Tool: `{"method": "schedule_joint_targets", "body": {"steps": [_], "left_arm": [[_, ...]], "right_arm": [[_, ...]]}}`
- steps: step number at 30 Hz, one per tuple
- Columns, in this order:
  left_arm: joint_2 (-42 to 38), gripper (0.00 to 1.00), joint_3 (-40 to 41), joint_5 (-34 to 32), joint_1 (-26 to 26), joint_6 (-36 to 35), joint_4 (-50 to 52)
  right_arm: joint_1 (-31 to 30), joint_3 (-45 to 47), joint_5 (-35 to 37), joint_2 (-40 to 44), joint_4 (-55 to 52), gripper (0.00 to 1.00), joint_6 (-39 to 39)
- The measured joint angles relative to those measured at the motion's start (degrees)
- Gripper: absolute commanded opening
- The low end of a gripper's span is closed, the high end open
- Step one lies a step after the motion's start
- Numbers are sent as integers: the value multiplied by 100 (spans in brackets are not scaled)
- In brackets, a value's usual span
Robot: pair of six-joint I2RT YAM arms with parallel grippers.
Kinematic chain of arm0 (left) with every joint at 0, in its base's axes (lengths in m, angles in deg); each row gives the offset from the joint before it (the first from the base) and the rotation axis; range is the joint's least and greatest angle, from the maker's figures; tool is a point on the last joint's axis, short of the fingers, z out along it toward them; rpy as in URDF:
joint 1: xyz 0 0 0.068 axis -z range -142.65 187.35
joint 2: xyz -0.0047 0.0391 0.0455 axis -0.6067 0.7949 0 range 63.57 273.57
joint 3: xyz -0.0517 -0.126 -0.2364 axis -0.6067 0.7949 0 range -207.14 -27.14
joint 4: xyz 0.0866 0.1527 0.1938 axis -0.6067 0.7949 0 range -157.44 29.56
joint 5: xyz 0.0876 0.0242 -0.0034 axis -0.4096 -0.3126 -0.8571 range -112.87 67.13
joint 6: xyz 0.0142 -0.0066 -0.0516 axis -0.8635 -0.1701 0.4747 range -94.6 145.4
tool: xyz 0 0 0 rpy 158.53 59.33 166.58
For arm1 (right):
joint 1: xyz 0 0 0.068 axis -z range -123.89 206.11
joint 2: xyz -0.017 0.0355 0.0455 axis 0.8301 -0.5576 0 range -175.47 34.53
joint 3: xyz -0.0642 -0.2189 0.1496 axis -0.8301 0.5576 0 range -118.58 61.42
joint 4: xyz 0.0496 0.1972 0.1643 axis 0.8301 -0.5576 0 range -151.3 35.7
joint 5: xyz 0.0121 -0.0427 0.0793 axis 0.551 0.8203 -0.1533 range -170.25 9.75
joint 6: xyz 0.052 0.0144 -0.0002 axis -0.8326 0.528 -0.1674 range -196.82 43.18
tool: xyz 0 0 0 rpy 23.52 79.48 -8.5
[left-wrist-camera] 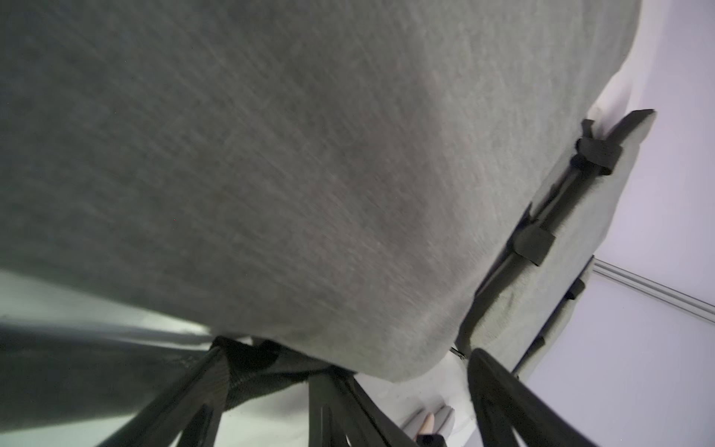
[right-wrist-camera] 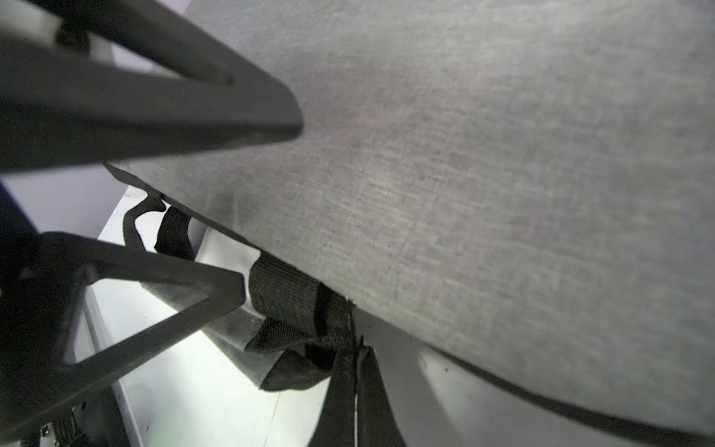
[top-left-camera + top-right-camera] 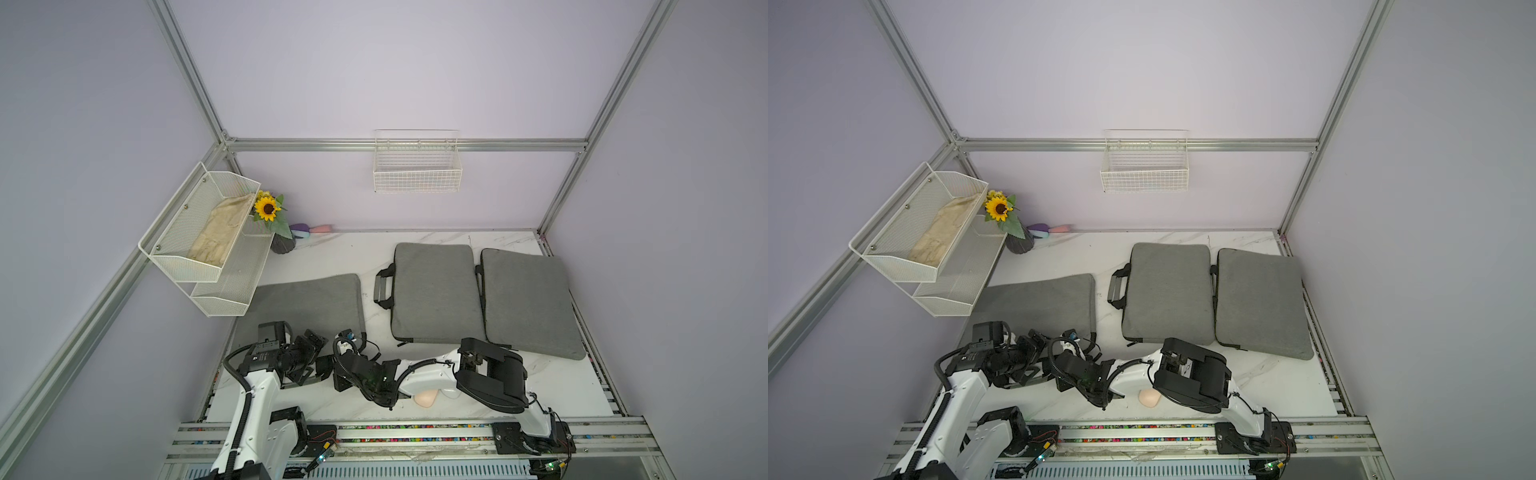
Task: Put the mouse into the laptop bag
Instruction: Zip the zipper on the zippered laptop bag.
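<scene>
Down by the near corner of the left bag [image 3: 307, 303], my right gripper [image 2: 354, 360] is pinched shut at its edge, I think to open it, my left gripper [image 1: 348, 350] is wide open and empty, and the mouse [image 3: 424, 400] waits on the table [image 3: 540, 386].

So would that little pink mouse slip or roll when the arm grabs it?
The mouse looks small beside the laptop bags, so it is probably light. Its rounded, smooth-looking shell could slip out of a pinch. It lies flat on the table, so a push would likely slide it, not roll it.

pale pink mouse [image 3: 424, 400] half hidden, grey laptop bag [image 3: 307, 303] lying flat
</scene>
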Motion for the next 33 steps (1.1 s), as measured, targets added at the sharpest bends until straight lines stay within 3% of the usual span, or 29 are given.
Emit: {"method": "schedule_joint_targets", "body": {"steps": [4, 7, 10, 25, 33], "left_arm": [[376, 20, 28, -341, 17, 55, -247], [511, 4, 26, -525, 22, 70, -358], [555, 0, 24, -590, 44, 72, -376], [105, 0, 24, -761, 94, 55, -168], [726, 0, -295, -940, 92, -52, 199]], "right_arm": [[-85, 63, 9, 39, 44, 0, 0], [-105, 162, 55, 72, 46, 0, -22], [-103, 354, 179, 175, 48, 0, -55], [313, 1598, 271, 1292, 216, 0, -138], [-350, 1821, 592, 1351, 208, 0, -85]]}}
